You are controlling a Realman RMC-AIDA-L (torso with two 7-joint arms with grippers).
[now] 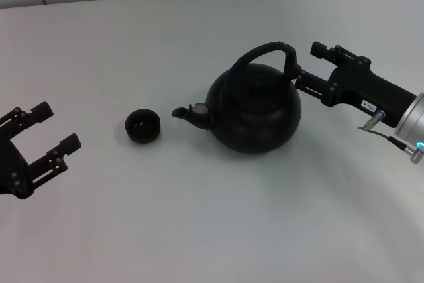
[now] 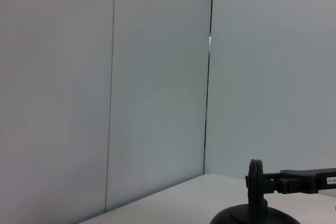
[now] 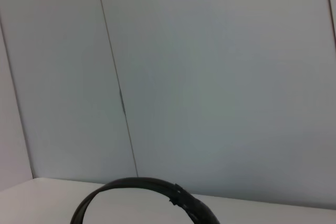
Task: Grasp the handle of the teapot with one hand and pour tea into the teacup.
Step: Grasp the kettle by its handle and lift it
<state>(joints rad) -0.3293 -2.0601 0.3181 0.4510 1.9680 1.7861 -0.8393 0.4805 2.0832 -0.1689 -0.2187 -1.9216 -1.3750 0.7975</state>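
Observation:
The black teapot [image 1: 255,112] stands mid-table with its spout pointing left toward the small dark teacup [image 1: 143,126]. Its arched handle [image 1: 262,51] rises over the lid, with the thicker wrapped section at the right end. My right gripper [image 1: 306,63] is open just right of that wrapped end; the nearer finger almost touches it and nothing is held. The handle shows in the right wrist view [image 3: 142,188] and edge-on in the left wrist view [image 2: 256,192], with the right gripper [image 2: 294,181] beside it. My left gripper [image 1: 58,126] is open and empty at the left edge, well left of the cup.
The white table [image 1: 199,217] carries only the teapot and the cup. Pale wall panels [image 2: 157,77] stand behind the table's far edge.

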